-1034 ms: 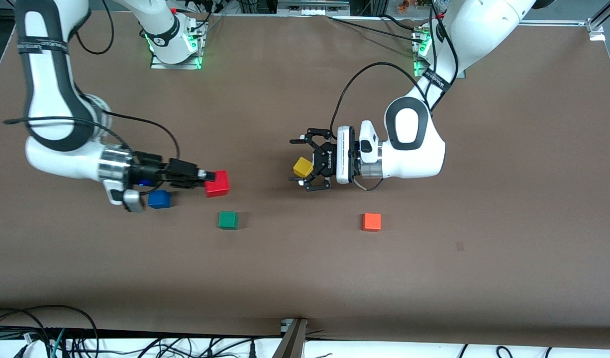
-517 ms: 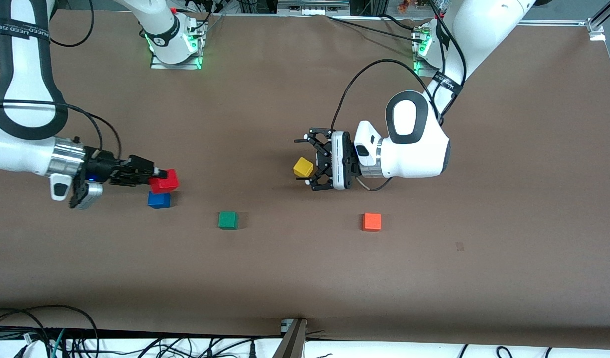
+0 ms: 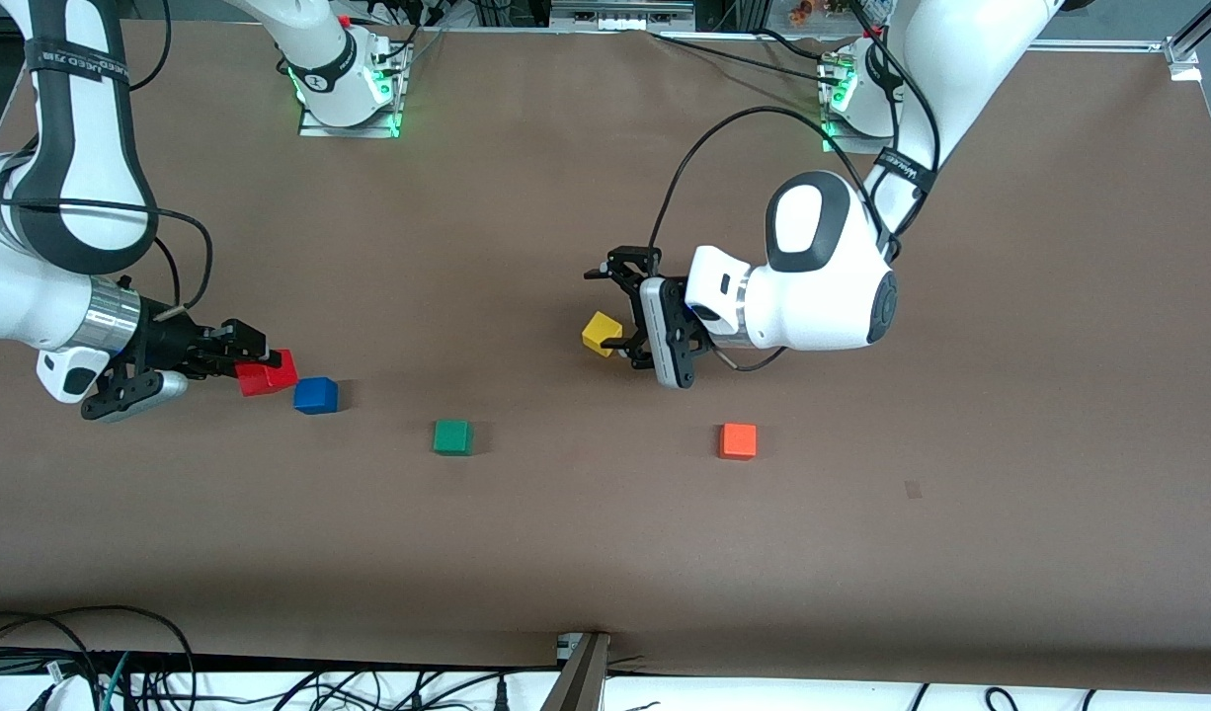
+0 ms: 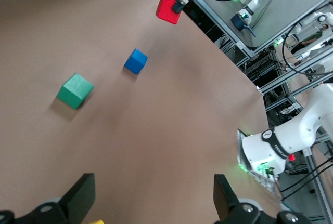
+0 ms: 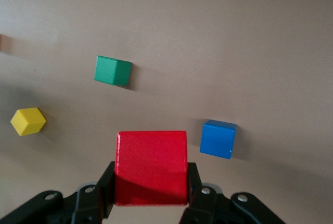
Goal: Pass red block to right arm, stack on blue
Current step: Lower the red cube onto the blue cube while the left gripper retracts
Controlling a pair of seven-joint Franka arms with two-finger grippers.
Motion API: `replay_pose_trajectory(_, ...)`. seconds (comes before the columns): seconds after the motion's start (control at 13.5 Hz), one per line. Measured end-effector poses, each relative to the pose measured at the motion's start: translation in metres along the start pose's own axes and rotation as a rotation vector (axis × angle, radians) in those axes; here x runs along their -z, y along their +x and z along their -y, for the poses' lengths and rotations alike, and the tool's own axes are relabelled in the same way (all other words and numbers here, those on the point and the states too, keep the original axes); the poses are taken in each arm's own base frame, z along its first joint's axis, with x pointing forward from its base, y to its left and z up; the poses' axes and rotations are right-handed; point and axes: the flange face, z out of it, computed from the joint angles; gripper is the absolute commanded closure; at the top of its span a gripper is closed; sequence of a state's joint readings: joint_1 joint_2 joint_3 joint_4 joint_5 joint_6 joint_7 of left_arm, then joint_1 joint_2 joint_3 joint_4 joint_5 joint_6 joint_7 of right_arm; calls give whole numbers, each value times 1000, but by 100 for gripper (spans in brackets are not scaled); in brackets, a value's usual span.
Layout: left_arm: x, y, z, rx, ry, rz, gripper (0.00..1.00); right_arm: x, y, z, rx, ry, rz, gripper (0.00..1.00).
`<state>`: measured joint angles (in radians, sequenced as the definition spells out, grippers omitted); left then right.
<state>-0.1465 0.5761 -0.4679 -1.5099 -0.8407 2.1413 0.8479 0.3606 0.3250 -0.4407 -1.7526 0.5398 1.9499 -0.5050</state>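
You have a wide brown table (image 3: 605, 553) in front of you, with both arm bases along its top edge in the front view.

Your right arm (image 3: 67, 197) reaches down at its own end of the table. Its slim black right gripper (image 3: 260, 365) is clamped tight on the red block (image 3: 267, 374). The right wrist view shows this plainly: the red block (image 5: 151, 167) sits squarely between the two black fingers (image 5: 106, 190), one pressed to each side. The block is carried in the air just beside the blue block (image 3: 316, 395), toward the right arm's end of the table from it, not on top of it. The two blocks look apart.

Your left arm (image 3: 823, 286) hangs over the middle of the table. Its broad left gripper (image 3: 633, 316) has its fingers (image 4: 78, 200) spread wide and holds nothing; the yellow block (image 3: 602, 333) lies on the table well below the fingertips, and they do not touch it.

The blue block (image 5: 218, 139) rests flat on the table by itself. The green block (image 3: 452, 436) lies nearer to the front camera than the blue one, toward the left arm's end. The orange block (image 3: 738, 440) lies about level with the green one and well apart from it, closer still to the left arm's end.
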Motion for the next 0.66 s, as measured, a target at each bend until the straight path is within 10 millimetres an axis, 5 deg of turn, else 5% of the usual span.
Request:
replay_pose_trajectory(0.3,21,15,-21,228,146,127,0,-4,1,-4,4,-26,2,100)
replay_pose_trajectory(0.66,56,9,-36,435,461,275,0,-17,6,-9,-36,-128,19,100)
